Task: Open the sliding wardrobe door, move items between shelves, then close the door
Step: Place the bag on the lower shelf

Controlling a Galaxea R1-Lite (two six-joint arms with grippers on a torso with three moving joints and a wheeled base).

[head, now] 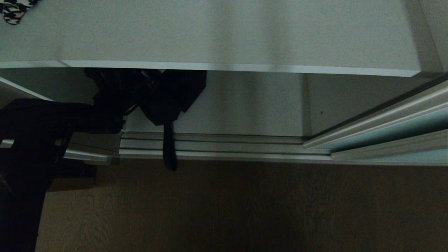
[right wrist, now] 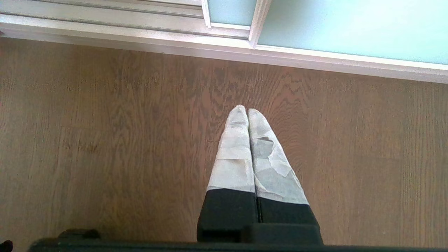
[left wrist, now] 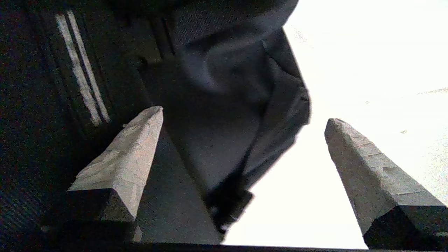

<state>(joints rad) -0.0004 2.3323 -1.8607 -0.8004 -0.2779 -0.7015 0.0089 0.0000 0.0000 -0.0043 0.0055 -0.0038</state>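
Head view: we look down past a pale grey shelf (head: 224,31) into the open wardrobe. The left arm (head: 42,119) reaches in from the left under that shelf, right up against a black backpack in the compartment below. A dark strap (head: 169,147) of the backpack hangs down over the silver floor track (head: 224,145) and ends over the brown wood floor (head: 245,210). The sliding door (head: 395,129), frosted blue-green in a silver frame, sits over on the right, leaving the middle of the wardrobe open. A scrap of black-and-white patterned cloth (head: 15,10) lies at the far left of the top shelf.

Left wrist view: the left claw (left wrist: 244,115) is spread wide, nothing pinched. One taped finger (left wrist: 129,154) lies against dark cloth; the other (left wrist: 367,168) stands over the bright white board (left wrist: 367,52). The backpack (left wrist: 238,105) sits between and beyond the two fingers, with two pale stripes (left wrist: 82,70) showing on its dark side.

Right wrist view: the right claw (right wrist: 244,111) hangs over the floor (right wrist: 105,140), its two taped fingers pressed together, holding nothing. The door's (right wrist: 350,28) frosted panes and the track (right wrist: 105,21) run beyond it.
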